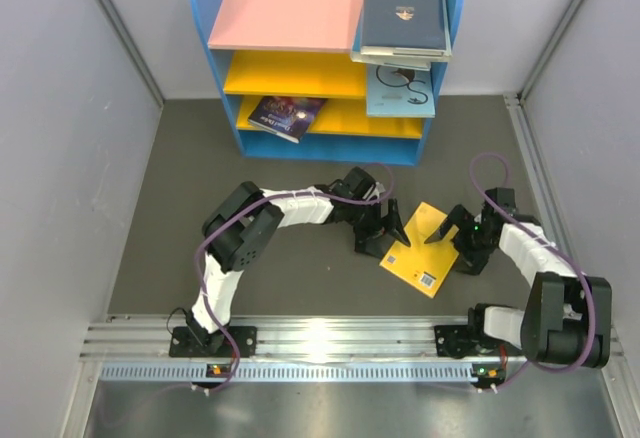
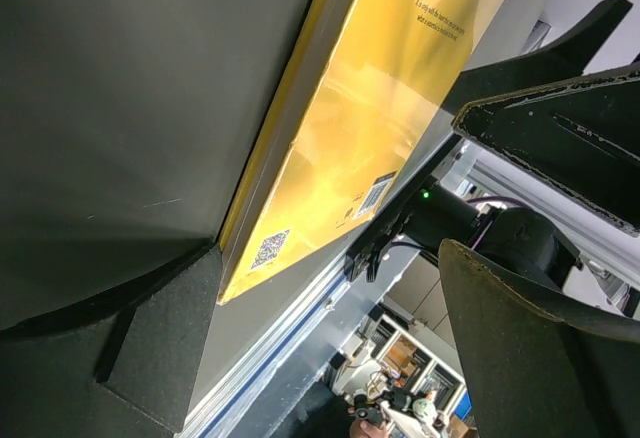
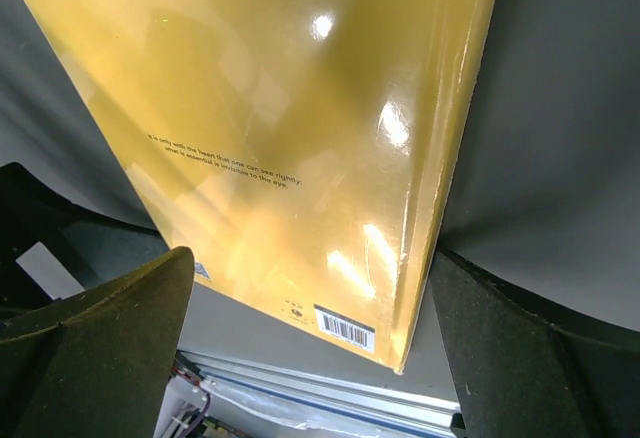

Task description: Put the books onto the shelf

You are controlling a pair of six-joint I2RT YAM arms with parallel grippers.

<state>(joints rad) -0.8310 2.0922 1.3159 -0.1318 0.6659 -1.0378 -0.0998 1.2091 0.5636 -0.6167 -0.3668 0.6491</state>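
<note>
A yellow-orange book (image 1: 424,250) lies on the dark mat between my two arms. My left gripper (image 1: 385,232) stands open at its left edge, with the book (image 2: 350,128) stretching away past its fingers (image 2: 150,348). My right gripper (image 1: 447,227) is open at the book's upper right side, and the barcode corner of the book (image 3: 290,128) sits between its fingers (image 3: 100,358). Neither gripper grips the book. The shelf (image 1: 285,18) stands at the back. It holds a dark navy book (image 1: 403,10) on top, a light blue swirl book (image 1: 400,91) and a purple galaxy book (image 1: 286,116).
Grey walls (image 1: 70,108) close in the mat on the left, right and back. A metal rail (image 1: 330,343) carrying both arm bases runs along the near edge. The right gripper's finger (image 2: 560,108) shows in the left wrist view, close to the book.
</note>
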